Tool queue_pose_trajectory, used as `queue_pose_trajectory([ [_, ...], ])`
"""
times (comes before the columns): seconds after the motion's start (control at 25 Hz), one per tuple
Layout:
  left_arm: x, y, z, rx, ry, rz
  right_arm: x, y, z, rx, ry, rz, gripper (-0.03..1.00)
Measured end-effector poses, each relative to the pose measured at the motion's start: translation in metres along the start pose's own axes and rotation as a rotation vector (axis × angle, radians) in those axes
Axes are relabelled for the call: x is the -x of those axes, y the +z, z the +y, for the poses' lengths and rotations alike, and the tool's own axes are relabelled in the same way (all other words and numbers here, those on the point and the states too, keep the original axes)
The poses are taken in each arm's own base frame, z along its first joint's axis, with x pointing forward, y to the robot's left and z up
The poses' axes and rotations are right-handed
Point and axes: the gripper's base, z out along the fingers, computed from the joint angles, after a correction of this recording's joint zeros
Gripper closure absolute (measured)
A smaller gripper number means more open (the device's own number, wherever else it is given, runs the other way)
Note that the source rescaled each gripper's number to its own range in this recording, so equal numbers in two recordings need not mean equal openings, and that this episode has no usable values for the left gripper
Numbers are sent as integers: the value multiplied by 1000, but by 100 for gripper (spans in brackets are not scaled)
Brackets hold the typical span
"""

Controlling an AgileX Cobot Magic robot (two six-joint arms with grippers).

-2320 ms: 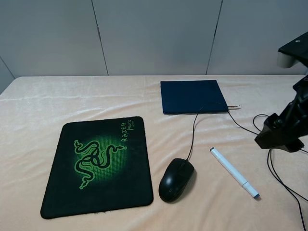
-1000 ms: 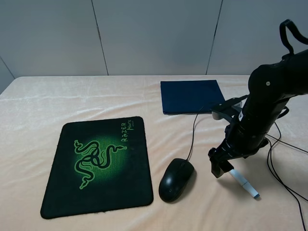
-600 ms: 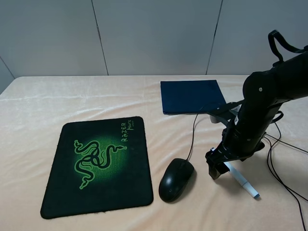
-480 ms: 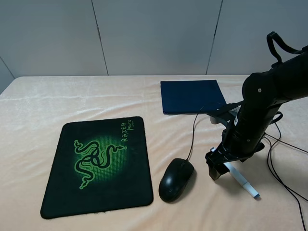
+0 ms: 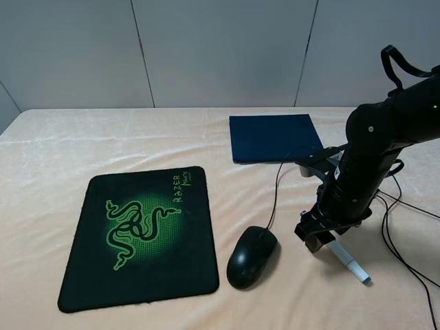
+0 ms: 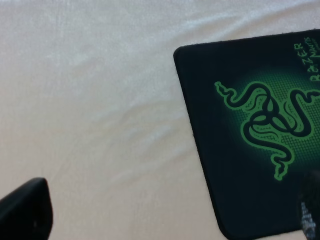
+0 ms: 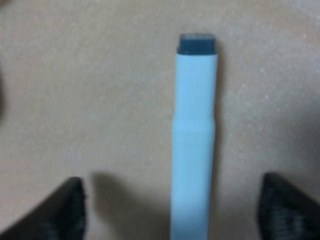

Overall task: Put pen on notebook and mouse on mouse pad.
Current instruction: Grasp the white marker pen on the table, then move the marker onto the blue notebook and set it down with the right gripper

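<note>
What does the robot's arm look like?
The right arm is black and chunky with rounded joints, a grey block near its wrist, a looping black cable on top and a tiny green light. Its fingers are black too.

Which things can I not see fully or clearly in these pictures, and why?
- Slim white pen: in the exterior high view the right gripper covers its far end; the right wrist view is blurred and cuts it off.
- Left gripper: absent from the exterior high view; the left wrist view shows only finger ends at its edges.
- Black mouse pad with green logo: cut off in the left wrist view.
</note>
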Motion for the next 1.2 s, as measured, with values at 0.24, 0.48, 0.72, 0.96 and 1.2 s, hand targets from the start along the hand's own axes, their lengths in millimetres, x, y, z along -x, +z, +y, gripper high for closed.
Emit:
queue_pose_trajectory([
  [0.24, 0, 0, 0, 0, 0, 0, 0, 0, 0, -5, -6, 0, 71],
  [0.48, 0, 0, 0, 0, 0, 0, 0, 0, -1, -11, -15, -1, 97],
  [0.72, 0, 0, 0, 0, 0, 0, 1, 0, -1, -11, -15, -1, 97],
  [0.96, 0, 0, 0, 0, 0, 0, 1, -5, -1, -12, -16, -19, 97],
  [1.2, 0, 0, 0, 0, 0, 0, 2, -21, 0, -13, -22, -35, 97],
])
